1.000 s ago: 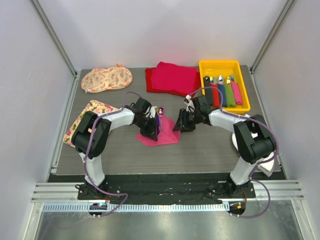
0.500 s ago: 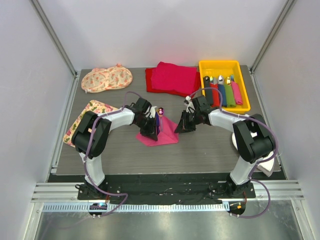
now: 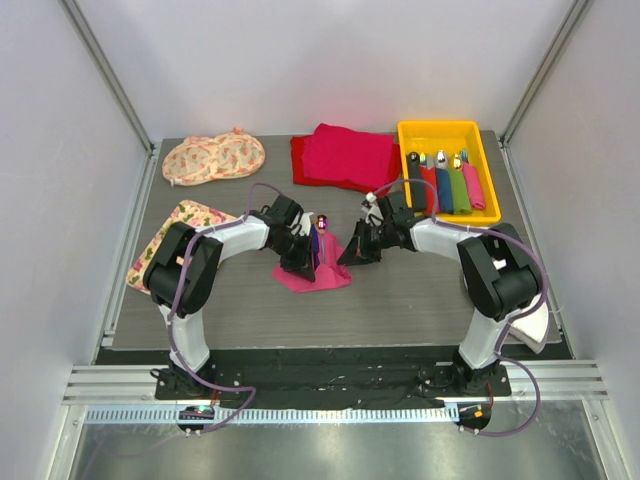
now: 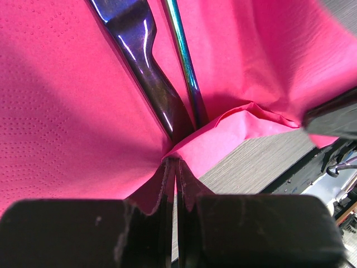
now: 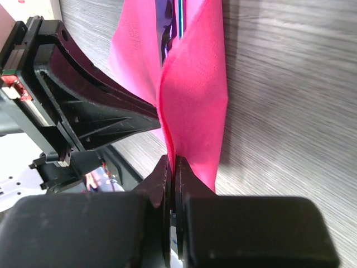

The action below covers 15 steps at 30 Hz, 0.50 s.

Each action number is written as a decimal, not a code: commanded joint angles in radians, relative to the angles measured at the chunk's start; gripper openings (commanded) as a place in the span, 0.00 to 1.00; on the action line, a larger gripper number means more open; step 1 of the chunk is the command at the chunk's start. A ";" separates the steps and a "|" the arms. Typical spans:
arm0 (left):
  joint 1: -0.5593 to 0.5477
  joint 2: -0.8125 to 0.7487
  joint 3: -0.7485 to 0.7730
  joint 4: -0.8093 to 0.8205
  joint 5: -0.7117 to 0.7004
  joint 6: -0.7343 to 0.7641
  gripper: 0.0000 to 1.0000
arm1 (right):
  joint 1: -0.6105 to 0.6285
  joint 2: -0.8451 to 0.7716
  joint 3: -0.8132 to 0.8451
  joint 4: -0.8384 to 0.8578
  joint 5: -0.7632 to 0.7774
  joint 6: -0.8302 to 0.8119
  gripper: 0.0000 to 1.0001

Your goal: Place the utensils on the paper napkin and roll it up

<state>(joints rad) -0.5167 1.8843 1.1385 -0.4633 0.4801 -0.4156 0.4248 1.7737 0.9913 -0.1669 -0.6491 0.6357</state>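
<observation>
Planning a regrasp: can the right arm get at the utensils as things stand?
Probably not. The right gripper is shut on an edge of the paper napkin, and that raised fold stands between it and the utensils. The left gripper, pinching the near edge, crowds the gap too.

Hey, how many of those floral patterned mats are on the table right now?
2. The back floral mat lies at the table's far left corner. The near floral mat sits at the left edge, partly covered by the left arm. Others could be hidden underneath.
</observation>
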 commanded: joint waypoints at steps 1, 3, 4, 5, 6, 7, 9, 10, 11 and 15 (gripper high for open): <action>0.004 0.013 0.023 0.005 -0.026 0.006 0.07 | 0.025 0.018 0.040 0.075 -0.038 0.074 0.01; 0.004 0.012 0.021 0.008 -0.026 0.005 0.07 | 0.034 0.027 0.041 0.090 -0.044 0.093 0.01; 0.004 0.010 0.021 0.008 -0.025 0.005 0.07 | 0.037 0.032 0.041 0.108 -0.047 0.111 0.01; 0.004 0.010 0.020 0.006 -0.024 0.008 0.07 | 0.038 0.038 0.041 0.119 -0.052 0.123 0.01; 0.004 0.010 0.020 0.005 -0.026 0.006 0.07 | 0.046 0.039 0.041 0.125 -0.052 0.133 0.01; 0.004 0.010 0.020 0.005 -0.028 0.006 0.07 | 0.048 0.041 0.041 0.141 -0.052 0.151 0.01; 0.004 0.009 0.021 0.006 -0.026 0.006 0.07 | 0.054 0.055 0.038 0.153 -0.058 0.171 0.01; 0.004 0.009 0.020 0.005 -0.026 0.006 0.07 | 0.057 0.059 0.037 0.162 -0.060 0.185 0.01; 0.004 0.009 0.020 0.005 -0.026 0.008 0.07 | 0.060 0.062 0.033 0.162 -0.063 0.205 0.01; 0.004 0.009 0.021 0.003 -0.024 0.008 0.07 | 0.068 0.092 0.029 0.227 -0.075 0.252 0.01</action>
<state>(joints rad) -0.5167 1.8854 1.1389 -0.4633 0.4801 -0.4156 0.4805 1.8416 0.9951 -0.0299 -0.6930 0.8116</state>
